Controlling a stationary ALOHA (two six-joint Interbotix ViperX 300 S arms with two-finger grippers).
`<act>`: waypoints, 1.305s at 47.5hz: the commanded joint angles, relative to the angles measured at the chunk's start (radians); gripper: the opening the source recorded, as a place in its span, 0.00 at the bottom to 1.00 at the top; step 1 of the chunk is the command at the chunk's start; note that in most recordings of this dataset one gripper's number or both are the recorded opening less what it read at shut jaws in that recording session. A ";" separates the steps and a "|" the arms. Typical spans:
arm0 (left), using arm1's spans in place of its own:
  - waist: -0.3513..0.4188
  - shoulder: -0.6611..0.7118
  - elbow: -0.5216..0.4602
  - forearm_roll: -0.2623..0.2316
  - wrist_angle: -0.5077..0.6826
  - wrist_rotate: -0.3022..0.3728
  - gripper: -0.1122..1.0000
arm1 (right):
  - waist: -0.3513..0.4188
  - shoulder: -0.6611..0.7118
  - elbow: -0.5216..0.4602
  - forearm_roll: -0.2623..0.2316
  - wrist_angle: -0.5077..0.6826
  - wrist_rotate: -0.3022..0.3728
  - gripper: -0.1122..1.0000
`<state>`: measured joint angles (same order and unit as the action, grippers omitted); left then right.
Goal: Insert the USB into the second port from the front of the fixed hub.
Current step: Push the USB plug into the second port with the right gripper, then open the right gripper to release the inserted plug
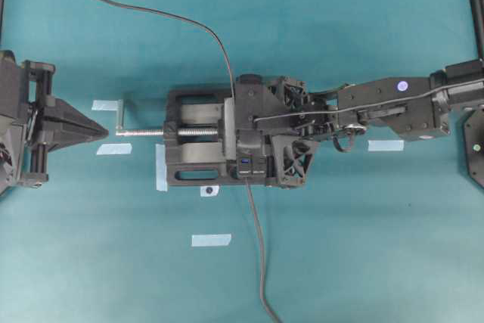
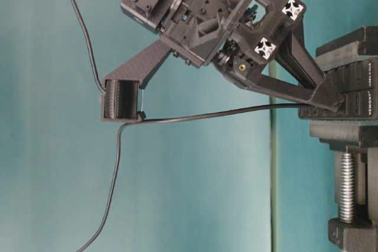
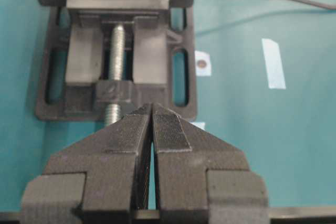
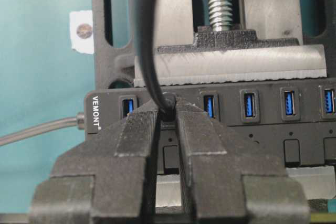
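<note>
pictured at the vise on a teal desk: right claw clamped on the usb, pads closed tight on either side of the small dark plug, which sits at the second blue port from the hub's cabled end. thin black cable of the plug rising from between the fingertips and curving away across the desk. fixed hub gripped in the vise, a row of blue ports along its top face and small buttons alongside, its own cable leaving one end. seen from the side, right claw tilted down onto the hub's edge, cable trailing beneath it. left claw well apart from the vise, pads pressed together on nothing, pointing toward the silver screw. strips of pale tape scattered on the desk near the vise.
</note>
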<state>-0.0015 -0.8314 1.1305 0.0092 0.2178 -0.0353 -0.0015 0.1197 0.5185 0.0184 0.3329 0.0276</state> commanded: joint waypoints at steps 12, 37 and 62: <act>0.000 0.000 -0.009 0.002 -0.011 -0.002 0.10 | 0.009 0.003 -0.006 0.003 0.017 0.009 0.18; 0.000 0.000 -0.009 0.002 -0.011 -0.002 0.10 | 0.009 0.002 -0.029 0.002 0.017 0.009 0.35; 0.000 -0.002 -0.008 0.000 -0.011 -0.003 0.10 | 0.000 -0.017 -0.044 0.000 0.018 0.011 0.74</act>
<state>-0.0015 -0.8345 1.1321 0.0092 0.2178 -0.0368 -0.0015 0.1319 0.4939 0.0184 0.3543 0.0291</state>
